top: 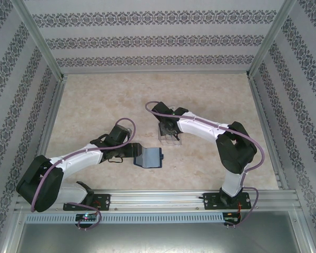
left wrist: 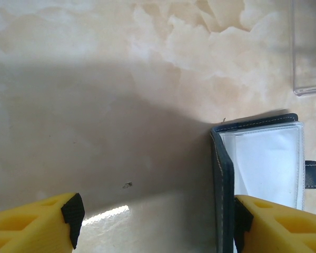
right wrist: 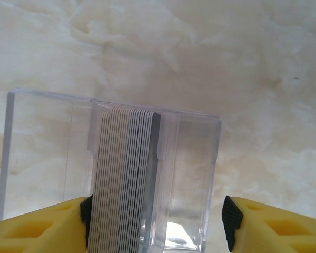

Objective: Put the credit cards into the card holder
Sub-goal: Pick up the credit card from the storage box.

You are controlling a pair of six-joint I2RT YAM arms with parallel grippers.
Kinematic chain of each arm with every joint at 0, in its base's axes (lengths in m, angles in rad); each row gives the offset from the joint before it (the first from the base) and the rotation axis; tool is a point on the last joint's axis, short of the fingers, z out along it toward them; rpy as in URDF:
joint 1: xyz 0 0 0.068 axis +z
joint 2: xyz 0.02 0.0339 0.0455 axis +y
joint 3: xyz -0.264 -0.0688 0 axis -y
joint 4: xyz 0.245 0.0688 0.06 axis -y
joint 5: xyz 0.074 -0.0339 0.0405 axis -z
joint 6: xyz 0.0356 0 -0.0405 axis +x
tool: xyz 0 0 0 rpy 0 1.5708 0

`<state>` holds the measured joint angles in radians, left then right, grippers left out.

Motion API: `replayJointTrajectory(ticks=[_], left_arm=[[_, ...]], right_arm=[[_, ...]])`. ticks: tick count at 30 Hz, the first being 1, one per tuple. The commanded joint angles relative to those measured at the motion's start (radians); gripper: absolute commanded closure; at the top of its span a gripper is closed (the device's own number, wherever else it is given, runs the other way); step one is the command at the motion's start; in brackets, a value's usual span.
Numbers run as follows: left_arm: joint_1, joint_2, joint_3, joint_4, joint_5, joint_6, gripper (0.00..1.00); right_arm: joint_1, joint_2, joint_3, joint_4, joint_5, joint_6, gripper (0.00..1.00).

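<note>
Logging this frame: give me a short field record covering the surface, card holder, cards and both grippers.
surface: marble-patterned table
card holder: navy, open, clear sleeve showing
cards: stacked on edge inside a clear box
left gripper: open, one finger at the card holder's edge
right gripper: open, fingers on either side of the cards
held: nothing in either gripper
</note>
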<state>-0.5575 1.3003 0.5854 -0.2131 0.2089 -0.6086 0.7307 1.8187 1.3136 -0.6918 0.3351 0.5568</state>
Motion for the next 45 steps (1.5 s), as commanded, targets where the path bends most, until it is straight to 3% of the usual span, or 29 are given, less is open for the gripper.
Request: replayJointTrajectory(ticks=[1,5,17,25,33,41,45], left_arm=[[0.01,-0.009,-0.014,0.014,0.016,0.014,0.24],[0.009,0.001,-0.014,0.012,0.014,0.009,0.25],[0.01,0.027,0.007,-0.006,0.024,0.017,0.25],[0.011,0.027,0.003,0.003,0.019,0.006,0.25],[0.011,0.042,-0.007,0.022,0.043,-0.013,0.26],[0.011,0.021,-0.012,0.024,0.033,-0.05,0.42],[0.013,0.029,-0.016,0.032,0.061,-0.094,0.57]], right_arm=[[0.0,-0.039,0.009,-0.054,0.094,-0.03,0.37],[-0.001,-0.044,0.016,-0.072,0.091,-0.034,0.46],[-0.014,-0.057,0.019,-0.11,0.182,-0.086,0.55],[-0.029,-0.082,-0.004,-0.098,0.131,-0.126,0.87],[-0.03,-0.126,-0.008,-0.094,0.072,-0.143,1.0],[-0.015,-0.321,-0.076,-0.008,-0.104,-0.074,1.0],[0.062,-0.441,-0.244,0.205,-0.247,0.091,1.0]])
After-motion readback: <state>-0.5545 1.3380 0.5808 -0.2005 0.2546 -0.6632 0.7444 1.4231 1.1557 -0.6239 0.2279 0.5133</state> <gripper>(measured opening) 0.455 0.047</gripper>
